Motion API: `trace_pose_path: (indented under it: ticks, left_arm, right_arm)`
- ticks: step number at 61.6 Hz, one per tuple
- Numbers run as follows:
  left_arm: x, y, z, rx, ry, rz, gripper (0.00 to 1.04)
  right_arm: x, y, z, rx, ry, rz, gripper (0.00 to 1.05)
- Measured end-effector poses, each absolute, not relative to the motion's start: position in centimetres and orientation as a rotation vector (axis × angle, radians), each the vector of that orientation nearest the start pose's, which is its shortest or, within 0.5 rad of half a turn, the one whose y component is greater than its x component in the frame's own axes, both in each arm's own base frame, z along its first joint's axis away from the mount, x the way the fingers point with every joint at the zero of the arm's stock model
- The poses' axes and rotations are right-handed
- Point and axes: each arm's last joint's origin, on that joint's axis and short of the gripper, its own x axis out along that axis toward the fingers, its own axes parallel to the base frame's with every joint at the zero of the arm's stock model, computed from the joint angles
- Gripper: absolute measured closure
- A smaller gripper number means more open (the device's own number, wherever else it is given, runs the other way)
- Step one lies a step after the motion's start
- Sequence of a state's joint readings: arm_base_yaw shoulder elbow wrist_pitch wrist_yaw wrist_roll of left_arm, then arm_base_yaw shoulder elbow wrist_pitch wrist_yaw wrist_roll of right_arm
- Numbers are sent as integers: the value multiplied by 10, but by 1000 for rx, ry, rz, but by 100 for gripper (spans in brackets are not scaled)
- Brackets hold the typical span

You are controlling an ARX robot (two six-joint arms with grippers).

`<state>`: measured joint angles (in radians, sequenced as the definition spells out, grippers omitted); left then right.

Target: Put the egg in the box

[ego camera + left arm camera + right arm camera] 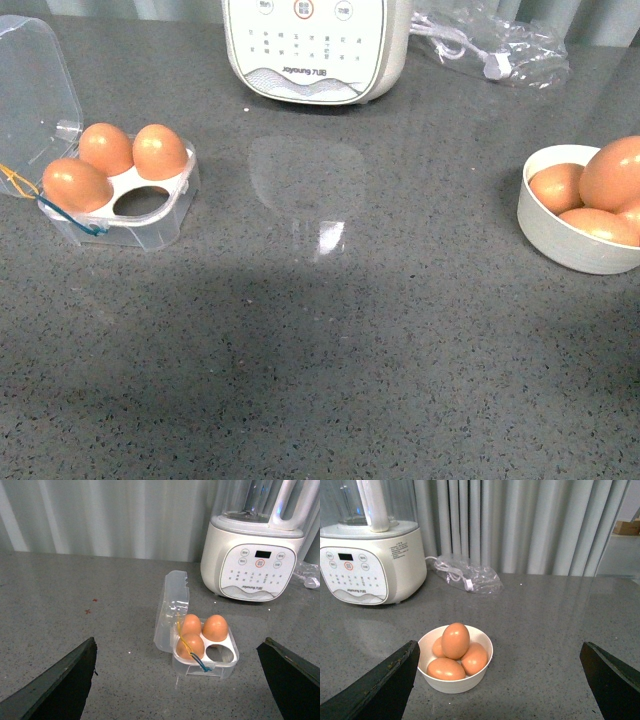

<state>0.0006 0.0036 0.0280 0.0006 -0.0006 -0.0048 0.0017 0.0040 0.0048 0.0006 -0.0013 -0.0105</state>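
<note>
The grey tabletop [350, 360] fills the front view; at the middle of its far edge stands a white blender [312, 50], and in the far right corner lies a clear plastic bag [490, 42] with a white cable inside. The left gripper [178, 640] hangs above the left part of the tabletop with its two dark fingers spread wide, and it holds nothing; the right gripper [498, 643] hangs above the right part, also spread wide and with nothing between the fingers. The box [130, 228] sits near the left edge; its clear lid [35, 90] is folded back toward that edge; three eggs [159, 152] fill three slots, and the slot [140, 202] nearest the middle of the table is free. A round white bowl [560, 250] stands at the right edge, well apart from the box; the egg [615, 172] lies on top of the other brown eggs in it. Yellow and blue elastic bands [75, 220] hang at the box corner nearest the left edge.
</note>
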Motion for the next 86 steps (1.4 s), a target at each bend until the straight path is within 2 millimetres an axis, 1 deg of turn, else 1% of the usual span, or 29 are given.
trace_pose_path:
  ticks: [47,49,50,53,57,61,66,69,71,76,78,86]
  left_arm:
    - [96,0,173,-5,-25,1,7]
    - [96,0,173,-5,-25,1,7]
    - [96,0,173,-5,-25,1,7]
    - [96,0,173,-5,-25,2,7]
    - [96,0,173,-5,-25,1,7]
    - [96,0,173,-5,-25,1,7]
    - [96,0,173,-5,-25,1,7]
    - [96,0,173,-5,-25,1,7]
    - [96,0,173,-5,-25,1,7]
    - [96,0,173,-5,-25,1,7]
    - [96,0,173,-5,-25,1,7]
    - [96,0,173,-5,-25,1,7]
  right_arm:
    - [98,0,165,-10,-1,3,7]
    - [98,0,165,-33,2,-21,7]
    - [98,0,164,-56,7,-60,7]
    - [101,1,163,-150,43,-134,7]
    - [106,4,161,-227,92,-125,7]
    - [114,6,163,-269,132,-82,7]
    - [129,6,170,-274,179,-42,7]
    - [144,6,175,-271,241,-5,7]
    - [157,6,176,-269,325,26,7]
    - [177,5,176,-258,450,43,7]
    - [189,4,177,-242,525,58,7]
    - [223,5,189,-182,651,87,7]
